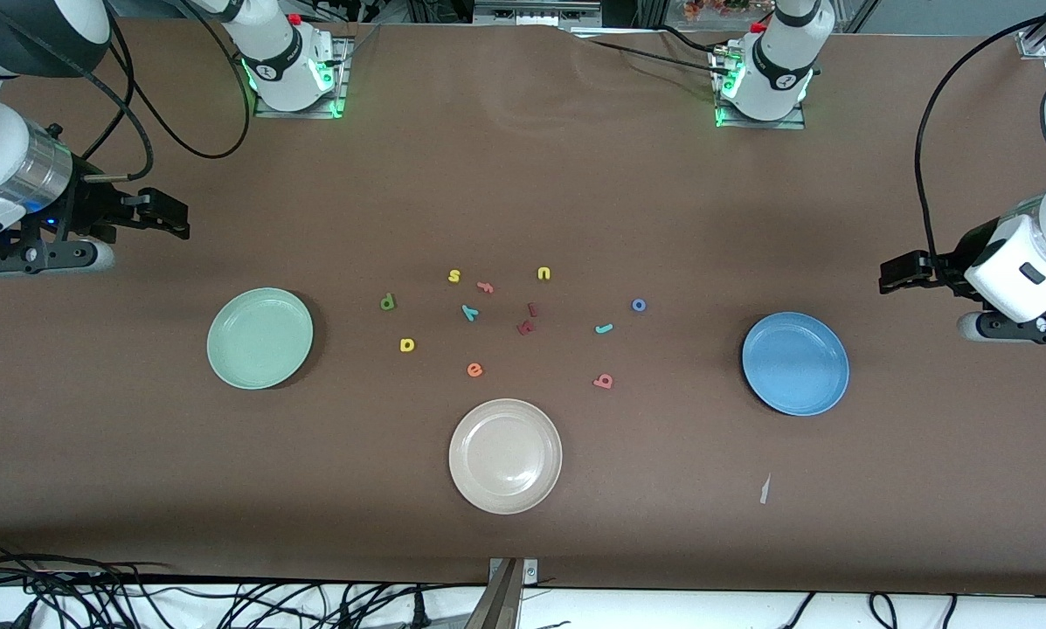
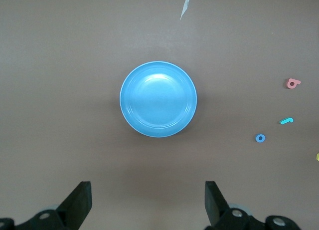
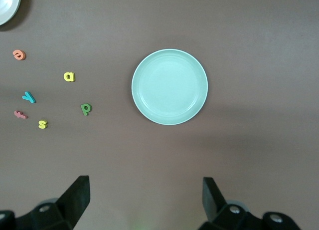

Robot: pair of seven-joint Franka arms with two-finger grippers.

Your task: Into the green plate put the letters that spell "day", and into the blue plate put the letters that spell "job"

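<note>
While both arms wait, left end effector hangs fingers apart, empty, over tabletop by blue plate; right end effector same by green plate. Both plates bare. Between plates on tabletop: d, a, y, j, o, b.

The round pale mint-green plate lies toward the right arm's end of the table, the round medium-blue plate toward the left arm's end, and the round beige plate between them, nearer the front camera. The small foam letters lie scattered between the three plates, none on a plate.
</note>
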